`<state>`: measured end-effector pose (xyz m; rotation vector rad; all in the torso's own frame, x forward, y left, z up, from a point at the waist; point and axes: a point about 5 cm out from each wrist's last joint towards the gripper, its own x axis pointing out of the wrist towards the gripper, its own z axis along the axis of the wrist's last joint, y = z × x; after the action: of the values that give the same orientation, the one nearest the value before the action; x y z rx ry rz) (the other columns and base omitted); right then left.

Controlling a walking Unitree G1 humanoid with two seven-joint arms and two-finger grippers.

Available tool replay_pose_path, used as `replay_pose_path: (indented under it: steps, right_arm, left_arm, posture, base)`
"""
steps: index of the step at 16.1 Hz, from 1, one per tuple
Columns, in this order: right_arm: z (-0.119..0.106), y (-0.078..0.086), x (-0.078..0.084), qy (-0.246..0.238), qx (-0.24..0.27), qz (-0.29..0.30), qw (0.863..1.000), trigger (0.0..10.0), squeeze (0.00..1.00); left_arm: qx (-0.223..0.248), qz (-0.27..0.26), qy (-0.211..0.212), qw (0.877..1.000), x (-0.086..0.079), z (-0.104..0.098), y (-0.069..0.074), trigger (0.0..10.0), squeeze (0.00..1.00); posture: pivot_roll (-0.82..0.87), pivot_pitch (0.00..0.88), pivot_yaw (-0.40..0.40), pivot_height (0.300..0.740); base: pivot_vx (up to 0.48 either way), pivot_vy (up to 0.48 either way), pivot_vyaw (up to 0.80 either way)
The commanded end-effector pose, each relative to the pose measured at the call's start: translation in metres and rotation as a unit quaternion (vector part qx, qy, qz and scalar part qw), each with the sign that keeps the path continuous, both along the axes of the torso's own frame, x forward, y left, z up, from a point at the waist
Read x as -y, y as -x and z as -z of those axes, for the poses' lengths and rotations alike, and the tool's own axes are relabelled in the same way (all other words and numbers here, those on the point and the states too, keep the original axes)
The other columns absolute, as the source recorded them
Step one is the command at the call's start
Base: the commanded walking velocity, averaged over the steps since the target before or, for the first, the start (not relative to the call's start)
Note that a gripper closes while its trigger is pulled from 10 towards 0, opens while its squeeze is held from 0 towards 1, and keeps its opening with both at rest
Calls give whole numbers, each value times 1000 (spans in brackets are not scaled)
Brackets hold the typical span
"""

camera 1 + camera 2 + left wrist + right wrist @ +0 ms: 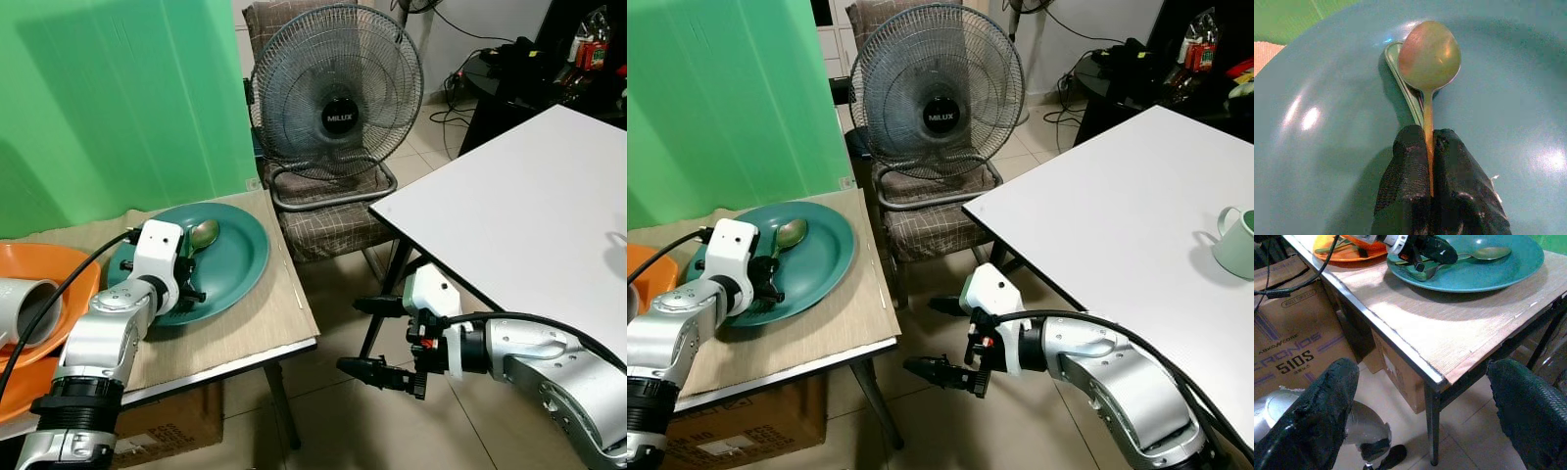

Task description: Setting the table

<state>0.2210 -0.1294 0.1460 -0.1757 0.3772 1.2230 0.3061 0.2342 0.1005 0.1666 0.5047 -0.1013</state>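
A metal spoon [1429, 63] lies bowl-up in the shallow teal plate [240, 257], its bowl toward twelve o'clock and its handle running toward six. The plate sits flat on the wooden table [265, 318].

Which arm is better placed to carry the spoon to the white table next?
The left. Its gripper is shut on the spoon over the teal plate. The right gripper hangs open and empty between the tables, beside the white table.
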Motion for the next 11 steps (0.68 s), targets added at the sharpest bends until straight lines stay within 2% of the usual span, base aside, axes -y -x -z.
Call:
replay_pose_path:
  steps: [1, 4, 8, 11]
  right_arm:
    - [-4, 5, -3, -2, 6, -17, 1000, 10000, 0]
    - [-4, 5, 0, -2, 7, -9, 1000, 10000, 0]
    - [-4, 6, 1, -6, 5, -6, 1000, 10000, 0]
    - [-4, 7, 0, -9, 3, -8, 1000, 10000, 0]
  left_arm:
    - [8, 6, 3, 1000, 1, -1, 0, 0, 0]
    - [44, 9, 26, 999, 2, -11, 2, 0, 0]
    - [96, 3, 59, 994, -5, -18, 15, 0, 0]
    - [132, 22, 86, 987, -3, -28, 24, 0, 0]
  posture:
    - [-122, 0, 49, 740]
    - [-128, 0, 54, 740]
    - [-122, 0, 49, 740]
    - [-113, 0, 45, 740]
  base:
    - [0, 0, 0]
    - [0, 0, 0]
    - [0, 0, 0]
    - [0, 0, 0]
